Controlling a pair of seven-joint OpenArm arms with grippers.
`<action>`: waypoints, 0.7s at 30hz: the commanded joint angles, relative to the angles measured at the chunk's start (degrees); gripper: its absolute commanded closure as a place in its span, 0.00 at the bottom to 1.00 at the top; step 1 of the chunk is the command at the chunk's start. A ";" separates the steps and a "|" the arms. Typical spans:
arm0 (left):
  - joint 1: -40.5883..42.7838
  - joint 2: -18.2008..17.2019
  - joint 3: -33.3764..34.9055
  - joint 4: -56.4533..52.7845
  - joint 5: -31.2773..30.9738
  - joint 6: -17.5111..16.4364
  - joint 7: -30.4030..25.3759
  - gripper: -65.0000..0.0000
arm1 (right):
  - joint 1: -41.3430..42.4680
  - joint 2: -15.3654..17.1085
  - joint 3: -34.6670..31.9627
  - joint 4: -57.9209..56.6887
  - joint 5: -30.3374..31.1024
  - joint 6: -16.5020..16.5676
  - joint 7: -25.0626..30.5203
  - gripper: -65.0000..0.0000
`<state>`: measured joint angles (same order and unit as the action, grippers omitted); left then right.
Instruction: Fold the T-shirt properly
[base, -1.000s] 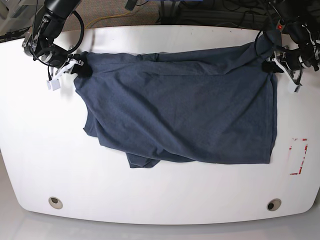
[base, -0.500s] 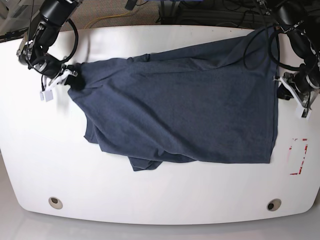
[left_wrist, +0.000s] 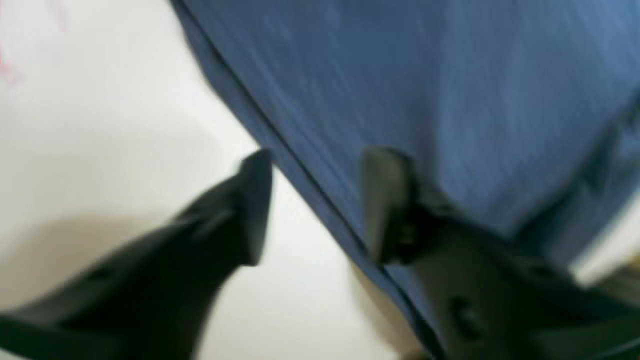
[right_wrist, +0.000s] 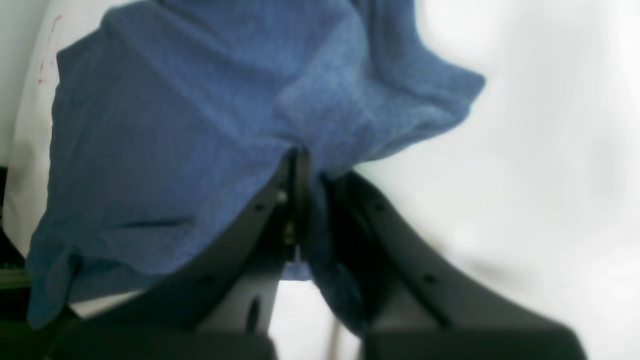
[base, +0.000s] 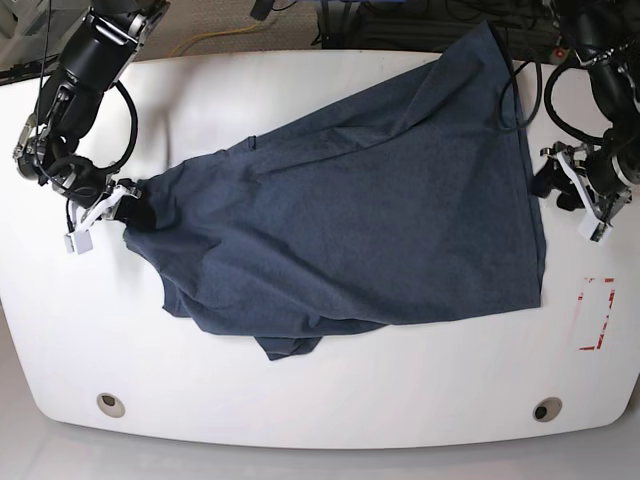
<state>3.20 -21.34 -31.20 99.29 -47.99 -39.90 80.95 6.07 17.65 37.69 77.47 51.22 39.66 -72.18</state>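
Note:
The dark blue T-shirt (base: 350, 220) lies rumpled and slanted across the white table (base: 330, 410). Its far right corner reaches past the table's back edge. My right gripper (base: 133, 205) at the left is shut on the shirt's left corner; the right wrist view shows cloth (right_wrist: 175, 125) bunched between the closed fingers (right_wrist: 300, 170). Beside the shirt's right edge, my left gripper (base: 557, 182) stands open. In the left wrist view the shirt's hem (left_wrist: 450, 75) runs under the gap of that gripper (left_wrist: 320, 200), and neither finger clamps it.
A red-marked rectangle (base: 597, 312) is on the table at the right, just beyond the shirt. Two round holes (base: 111, 404) (base: 547, 409) sit near the front edge. Cables (base: 420, 20) lie behind the table's back edge.
My right gripper dragged the shirt's left corner further left and toward the front. My left gripper opened and let go of the right edge, and the shirt now lies slanted.

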 joint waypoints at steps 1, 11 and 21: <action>4.40 -0.68 -0.93 0.45 -6.39 -0.10 -0.95 0.41 | 0.13 0.15 0.15 0.81 1.31 0.34 1.19 1.00; 19.08 -0.33 -2.43 0.45 -11.40 -0.10 -0.95 0.41 | -1.63 -0.73 0.07 0.73 1.31 0.34 0.93 1.00; 24.01 -0.15 -2.07 0.28 -11.22 -0.10 -2.84 0.40 | -2.68 -0.64 -0.02 0.73 1.31 0.34 0.93 1.00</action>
<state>26.98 -20.51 -32.84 98.83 -58.19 -39.92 79.02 2.57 15.88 37.50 77.19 51.22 39.66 -72.07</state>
